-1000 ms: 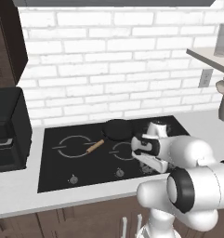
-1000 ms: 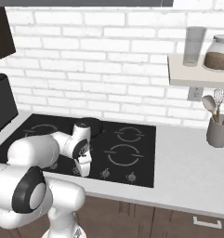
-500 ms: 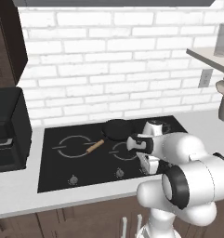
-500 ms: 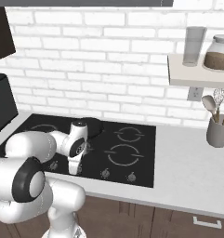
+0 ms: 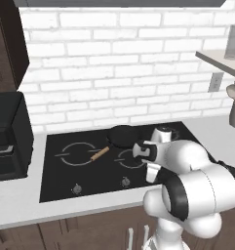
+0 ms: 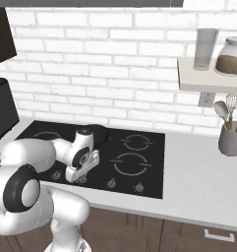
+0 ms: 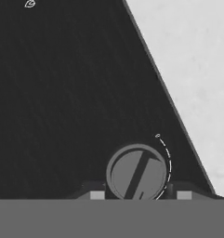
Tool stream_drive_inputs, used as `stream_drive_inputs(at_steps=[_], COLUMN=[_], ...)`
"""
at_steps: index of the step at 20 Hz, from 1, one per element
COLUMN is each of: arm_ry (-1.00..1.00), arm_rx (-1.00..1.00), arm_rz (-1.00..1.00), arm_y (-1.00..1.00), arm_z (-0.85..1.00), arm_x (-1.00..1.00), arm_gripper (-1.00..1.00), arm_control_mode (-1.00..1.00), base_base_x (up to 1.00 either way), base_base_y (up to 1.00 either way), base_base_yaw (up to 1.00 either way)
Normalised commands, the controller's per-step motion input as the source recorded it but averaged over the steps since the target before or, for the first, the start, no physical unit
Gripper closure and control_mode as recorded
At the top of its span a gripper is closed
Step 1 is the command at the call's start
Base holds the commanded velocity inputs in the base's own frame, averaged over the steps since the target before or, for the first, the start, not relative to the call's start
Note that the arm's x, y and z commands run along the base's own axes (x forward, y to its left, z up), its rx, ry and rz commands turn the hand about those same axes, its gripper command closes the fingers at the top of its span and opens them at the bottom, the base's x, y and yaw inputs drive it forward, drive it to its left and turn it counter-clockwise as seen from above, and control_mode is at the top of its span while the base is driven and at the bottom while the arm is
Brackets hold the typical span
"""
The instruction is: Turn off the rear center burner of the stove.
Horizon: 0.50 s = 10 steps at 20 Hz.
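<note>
Claw (image 7: 136,194) sits spread around a knob (image 7: 137,173) on the stove (image 5: 89,168) near edge; if it's the wrong knob, the rear center burner stays on

Bare black glass cooktop (image 5: 65,176) in front of the round grey knobs (image 5: 77,188), open approach from the pale counter edge (image 5: 50,215). Small black skillet with wooden handle (image 5: 120,137) blocks the rear centre (handle angles front-left). Boxy black countertop oven (image 5: 9,136) walls off the left.
</note>
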Motion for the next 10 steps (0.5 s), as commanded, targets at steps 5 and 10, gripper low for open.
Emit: stream_drive_inputs(at_steps=[5,10], arm_ry=[0.15,0.12], arm_rx=[0.0,0.0], arm_rz=[-0.97,-1.0], arm_y=[0.08,0.0], arm_z=[-0.13,-0.06], arm_x=[0.0,0.0], arm_gripper=[1.0,1.0], arm_control_mode=[-1.0,-1.0], base_base_x=[0.0,0.0], base_base_y=[0.0,0.0], base_base_yaw=[0.0,0.0])
